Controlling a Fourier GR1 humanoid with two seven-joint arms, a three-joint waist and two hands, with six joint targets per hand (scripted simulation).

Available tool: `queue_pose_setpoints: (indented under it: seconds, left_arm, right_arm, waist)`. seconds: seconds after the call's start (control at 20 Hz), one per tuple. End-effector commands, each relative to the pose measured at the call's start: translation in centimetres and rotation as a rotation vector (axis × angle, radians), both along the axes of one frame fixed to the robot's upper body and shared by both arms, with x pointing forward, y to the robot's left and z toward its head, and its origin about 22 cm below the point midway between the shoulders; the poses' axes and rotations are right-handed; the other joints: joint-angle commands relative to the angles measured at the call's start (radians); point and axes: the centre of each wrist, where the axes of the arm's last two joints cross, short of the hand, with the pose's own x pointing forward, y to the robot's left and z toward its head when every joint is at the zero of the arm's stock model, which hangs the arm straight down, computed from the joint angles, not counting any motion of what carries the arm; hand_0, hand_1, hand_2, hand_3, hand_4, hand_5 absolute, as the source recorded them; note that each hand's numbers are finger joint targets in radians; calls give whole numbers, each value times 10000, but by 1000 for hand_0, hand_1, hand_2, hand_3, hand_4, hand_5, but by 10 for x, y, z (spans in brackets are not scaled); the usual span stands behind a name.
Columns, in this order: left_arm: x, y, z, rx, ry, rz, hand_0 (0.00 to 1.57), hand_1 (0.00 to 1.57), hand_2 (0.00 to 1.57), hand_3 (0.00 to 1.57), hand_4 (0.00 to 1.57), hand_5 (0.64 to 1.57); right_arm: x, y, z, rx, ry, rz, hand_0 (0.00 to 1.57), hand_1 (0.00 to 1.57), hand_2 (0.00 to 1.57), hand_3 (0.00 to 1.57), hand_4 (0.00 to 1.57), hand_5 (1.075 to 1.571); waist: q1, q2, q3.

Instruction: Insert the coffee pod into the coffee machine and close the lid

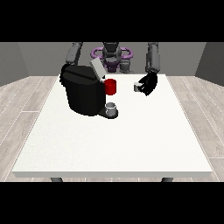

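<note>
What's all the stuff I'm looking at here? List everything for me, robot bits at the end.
table: one, white, fills the middle of the view.
coffee machine: one, black, on the table's left part, its grey lid tilted up and open.
red cup: one, red, right beside the machine's upper part.
grey cup: one, grey, on the machine's base at its front.
coffee pod: one, small, pale grey, held in the hand at the view's right, above the table.
floor: wood-look planks, grey-brown, around the table.
hand at the view's right: one, black, fingers curled round the pod.
hand at the view's left: hidden behind the machine.
</note>
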Motion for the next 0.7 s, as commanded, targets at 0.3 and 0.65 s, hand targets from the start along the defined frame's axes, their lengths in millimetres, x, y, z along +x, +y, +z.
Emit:
queue_pose_setpoints:
  seconds: [0.3,0.65]
  left_arm:
    - [30,-49,47,-541,137,-646,1420,1420,1392,1289,596,1571]
    - [38,-55,78,-1257,265,-991,1451,1451,1446,1387,604,1571]
  right_arm:
    - [-2,-10,-20,-19,728,-242,0,0,0,0,259,1571]
    - [-12,-16,-30,-219,945,34,0,0,0,0,219,1571]
  waist:
    - [310,-883,-5]
    - [374,-1231,-7]
